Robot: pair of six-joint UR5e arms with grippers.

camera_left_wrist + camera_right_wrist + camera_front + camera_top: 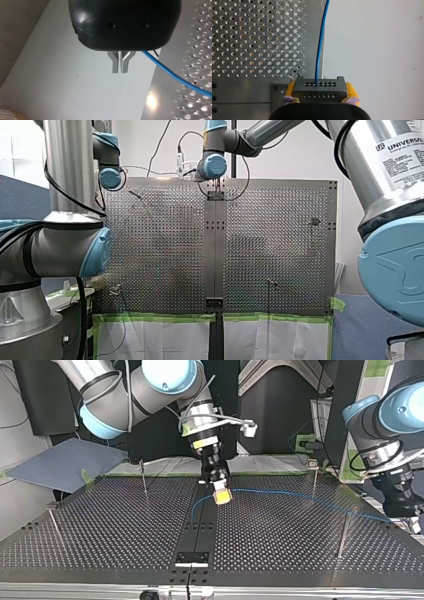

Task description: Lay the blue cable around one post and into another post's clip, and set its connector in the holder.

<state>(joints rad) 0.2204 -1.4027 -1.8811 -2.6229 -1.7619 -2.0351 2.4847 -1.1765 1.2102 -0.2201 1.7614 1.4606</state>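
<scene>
My right gripper (221, 496), yellow pads, is clenched on the dark grey perforated connector block (319, 88). The thin blue cable (300, 496) leaves the block's face and runs ahead along the edge of the perforated metal table (100, 525). In the top view it sags in a short loop by the black centre strip (200, 530), then runs low across to my left gripper (404, 512) at that view's right. Its metal fingers (116, 65) are pressed together w/ nothing visible betw the tips. The cable passes just beside them, so I can't tell if it's pinched higher up.

My read: routing is barely begun, no wrap visible. To do it well:
- keep the block square in the pads
- carry it low & slow
- leave slack so the far end isn't yanked

The thin metal post w/ a clip head (313, 475) has the cable near its foot, but I can't tell which side.

In the way:
- slim rod (144, 480) near my right arm
- bare rod (343, 532) close to the cable's run
- rod (54, 527) at the top view's left, well apart

The black bracket w/ pale strip (191, 558) at the near edge is prob the holder.
</scene>
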